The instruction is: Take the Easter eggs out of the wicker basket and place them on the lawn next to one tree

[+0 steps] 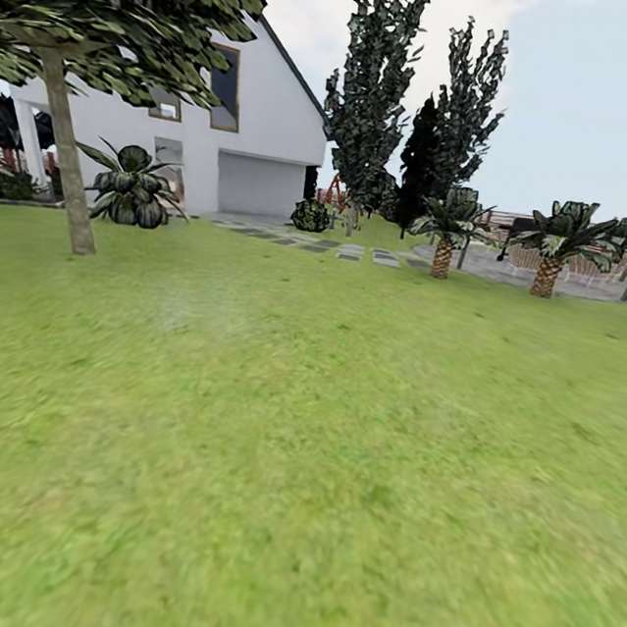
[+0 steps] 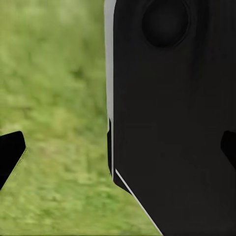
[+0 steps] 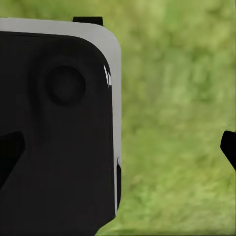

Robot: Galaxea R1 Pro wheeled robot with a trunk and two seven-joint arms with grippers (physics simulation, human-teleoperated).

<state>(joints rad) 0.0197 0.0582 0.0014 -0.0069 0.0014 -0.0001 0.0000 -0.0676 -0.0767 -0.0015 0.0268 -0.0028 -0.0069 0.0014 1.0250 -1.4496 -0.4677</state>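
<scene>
1. Transit phase, by my read. Head view: wide lawn point(image 1: 295, 450), white house point(image 1: 250, 117) far left, tree point(image 1: 66, 123) with a pale mottled trunk at far left and a broad canopy over it.
2. Wicker basket and eggs: can't place them from these frames. Nothing to grasp yet.
3. Far centre: 3 narrow, dark columnar trees point(image 1: 379, 75). Any tree will do, these too. Far right: small palms point(image 1: 551, 251) beside a paved patch point(image 1: 555, 281).
4. Step in hand, as I judge it: locate the basket. Pan head or turn base until it comes into frame, and note the pale-trunk tree's bearing as the drop target so all 3 eggs end up by the same trunk.
5. Keep both arms tucked while driving. Approach the basket squarely, since it is deep and will likely need a reach from above.
6. Left wrist view: a dark robot body panel point(image 2: 172, 123) close up, grass beside it, black fingertips point(image 2: 10, 152) at both frame edges. Left jaws point(image 2: 118, 152) look spread wide, nothing between them.
7. Right wrist view: same sort of panel point(image 3: 59, 137), grass, a fingertip point(image 3: 228, 147) at each edge. Right jaws point(image 3: 118, 152) released too, nothing held.
8. Head view gives the landmarks. Wrist views give jaw state and grass.
</scene>
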